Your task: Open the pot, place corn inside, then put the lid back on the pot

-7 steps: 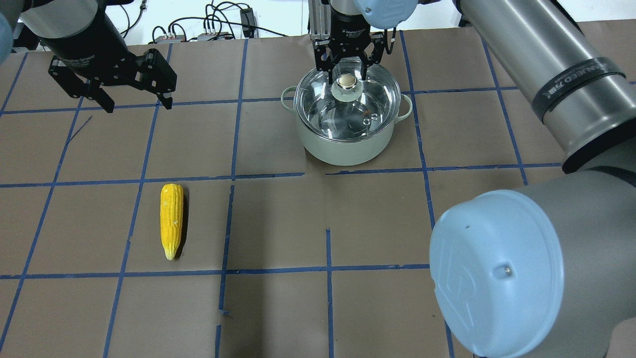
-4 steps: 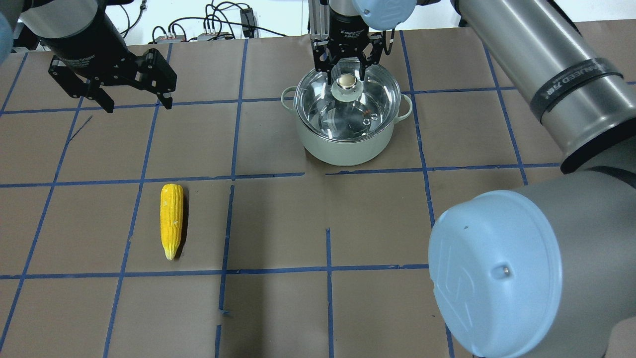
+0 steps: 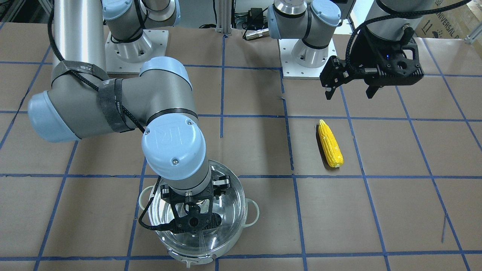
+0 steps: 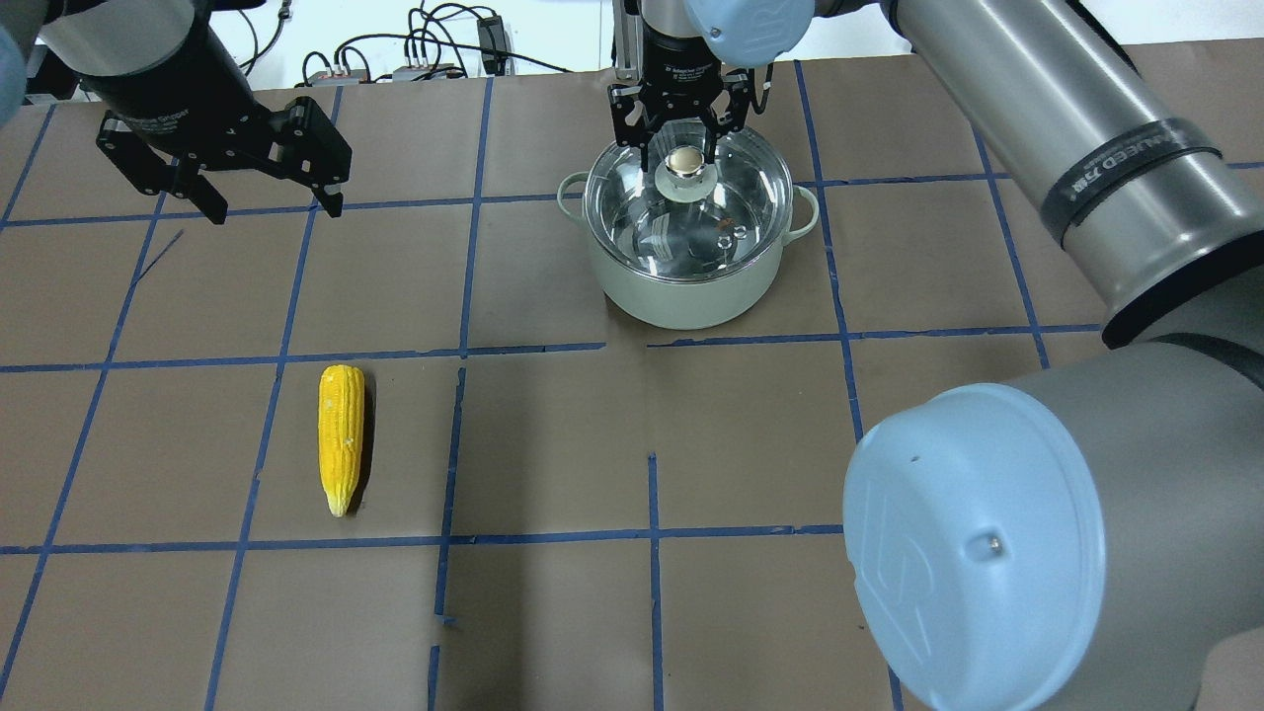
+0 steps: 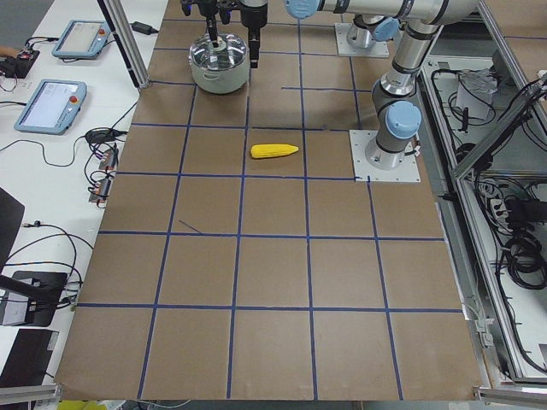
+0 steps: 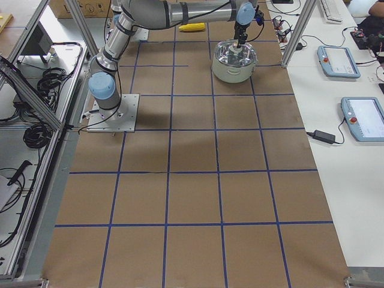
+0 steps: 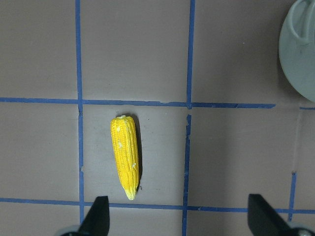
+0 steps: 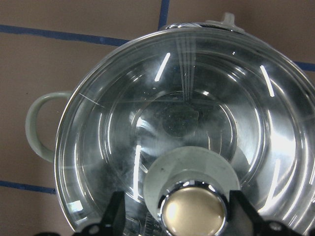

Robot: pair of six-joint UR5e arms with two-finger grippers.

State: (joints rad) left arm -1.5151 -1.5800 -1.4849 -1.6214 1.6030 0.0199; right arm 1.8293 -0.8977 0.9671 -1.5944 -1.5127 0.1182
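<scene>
The pot (image 4: 681,286) stands at the far middle of the table with the glass lid (image 4: 691,222) on it. My right gripper (image 4: 679,146) hangs straight over the lid. Its open jaws stand on either side of the gold knob (image 8: 193,211) with gaps, not touching. The pot also shows in the front view (image 3: 254,212), under the right gripper (image 3: 192,216). The corn (image 4: 341,439) lies on the table to the near left, pointed end toward the robot. My left gripper (image 4: 275,209) is open and empty, high above the far left. Its wrist view shows the corn (image 7: 125,155) below.
Brown paper with a blue tape grid covers the table (image 4: 553,444). Cables and boxes (image 4: 415,59) lie beyond the far edge. The right arm's elbow (image 4: 978,553) fills the near right of the overhead view.
My right gripper has moved slightly left and down around the lid's knob, jaws still open. The left gripper, corn and pot have not moved.
</scene>
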